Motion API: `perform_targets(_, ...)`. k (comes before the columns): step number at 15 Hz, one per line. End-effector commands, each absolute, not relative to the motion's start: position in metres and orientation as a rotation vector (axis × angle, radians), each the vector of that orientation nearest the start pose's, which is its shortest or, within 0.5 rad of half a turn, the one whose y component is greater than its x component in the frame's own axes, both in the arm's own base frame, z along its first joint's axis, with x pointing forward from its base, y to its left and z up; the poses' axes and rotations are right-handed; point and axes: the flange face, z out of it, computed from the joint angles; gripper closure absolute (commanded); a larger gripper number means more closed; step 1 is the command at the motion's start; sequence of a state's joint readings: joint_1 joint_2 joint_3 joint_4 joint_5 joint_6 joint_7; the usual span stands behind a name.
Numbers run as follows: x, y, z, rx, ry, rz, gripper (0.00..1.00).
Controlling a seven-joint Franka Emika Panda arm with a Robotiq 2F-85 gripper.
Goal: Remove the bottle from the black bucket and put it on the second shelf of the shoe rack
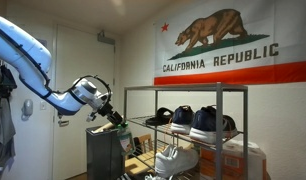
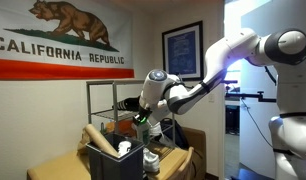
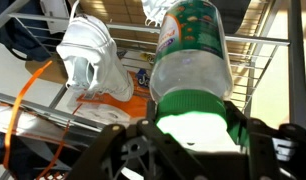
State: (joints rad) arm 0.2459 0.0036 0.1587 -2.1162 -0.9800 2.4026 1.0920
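Note:
My gripper [image 3: 191, 135] is shut on the bottle [image 3: 190, 55], a clear pale bottle with a green cap and green label, which fills the wrist view. In both exterior views the gripper [image 1: 116, 118] [image 2: 142, 118] holds it next to the black bucket [image 1: 105, 152] [image 2: 113, 163], beside the shoe rack [image 1: 243, 110] [image 2: 90, 100]. The bottle points toward the rack's wire shelves [image 3: 258, 70]. The wire tier under the top frame [image 1: 158, 128] carries dark shoes [image 1: 203, 121].
A white sneaker [image 3: 93, 62] lies on a lower shelf, close to the bottle's far end. An orange box [image 3: 38, 75] sits under it. A tan roll [image 2: 98, 137] sticks out by the bucket. A flag [image 1: 228, 45] hangs on the wall.

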Motion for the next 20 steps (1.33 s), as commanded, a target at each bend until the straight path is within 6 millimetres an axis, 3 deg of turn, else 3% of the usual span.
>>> perform_targets(1,0.515,0.220,0.433,-3.258,0.062,-1.341,0.58)
perform_targets(8,0.518,0.223,0.406,-3.181,0.145,-1.494,0.58)
perform_targets(13,0.529,0.222,0.390,-3.084,0.204,-1.443,0.58)
perform_targets(20,0.552,0.208,0.397,-2.955,0.272,-1.425,0.58)
